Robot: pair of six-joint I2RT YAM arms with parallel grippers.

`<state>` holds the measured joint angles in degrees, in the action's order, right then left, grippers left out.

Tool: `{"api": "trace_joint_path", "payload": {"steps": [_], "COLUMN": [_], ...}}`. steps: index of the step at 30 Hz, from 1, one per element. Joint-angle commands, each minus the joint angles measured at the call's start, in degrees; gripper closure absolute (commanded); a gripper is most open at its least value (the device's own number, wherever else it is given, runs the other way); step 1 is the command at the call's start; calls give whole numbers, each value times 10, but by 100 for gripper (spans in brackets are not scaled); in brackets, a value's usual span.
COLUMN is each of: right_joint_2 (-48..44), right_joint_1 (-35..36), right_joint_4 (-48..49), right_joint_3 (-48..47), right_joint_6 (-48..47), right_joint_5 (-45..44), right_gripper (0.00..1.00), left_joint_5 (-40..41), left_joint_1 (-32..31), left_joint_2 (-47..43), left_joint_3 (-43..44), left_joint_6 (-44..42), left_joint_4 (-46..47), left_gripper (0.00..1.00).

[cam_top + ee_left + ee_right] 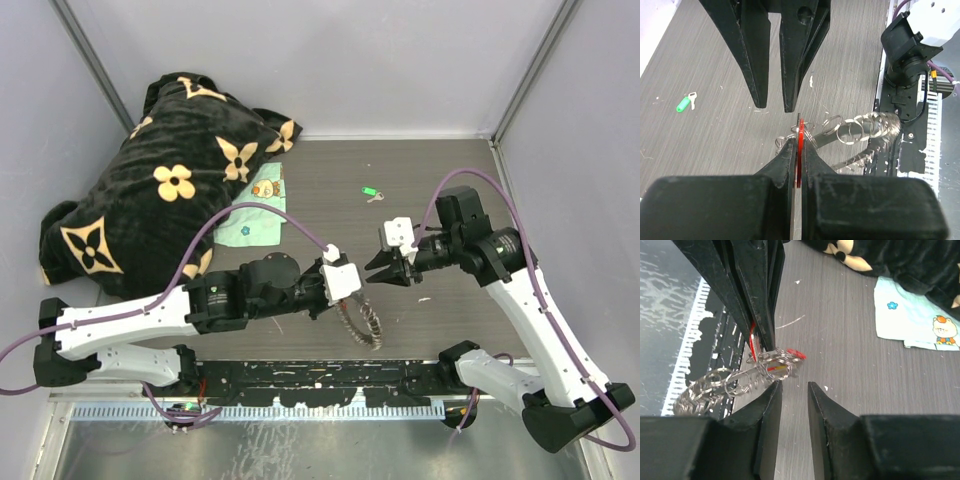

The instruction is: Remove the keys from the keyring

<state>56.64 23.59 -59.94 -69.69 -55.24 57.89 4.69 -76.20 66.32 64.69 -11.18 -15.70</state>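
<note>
We log the left gripper [799, 149] clamped on the red plastic key tag [800, 131], with the bumpy grey metal keyring [365, 325] hanging toward the lower frame and the right gripper [379, 267], jaws parted and empty, just right of it.

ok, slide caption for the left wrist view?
Left gripper shut on a red key tag, keyring trailing from it; right gripper open just ahead.

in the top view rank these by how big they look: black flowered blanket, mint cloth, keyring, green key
1. black flowered blanket
2. mint cloth
3. keyring, seen partly edge-on
4. green key, clearly the smallest
</note>
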Motion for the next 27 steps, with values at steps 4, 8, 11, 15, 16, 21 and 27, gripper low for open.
{"api": "trace_joint_path", "payload": {"steps": [4, 8, 11, 15, 16, 21, 27], "right_joint_2": [-12, -24, -23, -17, -17, -22, -32], "right_joint_1": [-11, -12, -12, -12, -12, -12, -21], "right_joint_4": [26, 21, 25, 42, 45, 48, 44], "right_joint_3": [31, 51, 63, 70, 72, 78, 55], "right_joint_6": [9, 4, 2, 15, 17, 21, 33], "right_joint_5": [99, 122, 145, 160, 165, 166, 127], "right_gripper": [62, 60, 60, 63, 65, 71, 60], "left_joint_5": [-6, -12, -16, -18, -19, -18, -18], "left_joint_1": [1, 0, 1, 1, 1, 1, 1], "left_joint_2": [-40, -43, -41, -39, -39, -38, -38], "left_joint_3": [4, 1, -1, 1, 1, 1, 1], "left_joint_6": [-2, 3, 5, 8, 9, 11, 14], "left_joint_4": [57, 64, 69, 72, 72, 76, 76], "left_gripper": [100, 100, 100, 100, 100, 100, 100]}}
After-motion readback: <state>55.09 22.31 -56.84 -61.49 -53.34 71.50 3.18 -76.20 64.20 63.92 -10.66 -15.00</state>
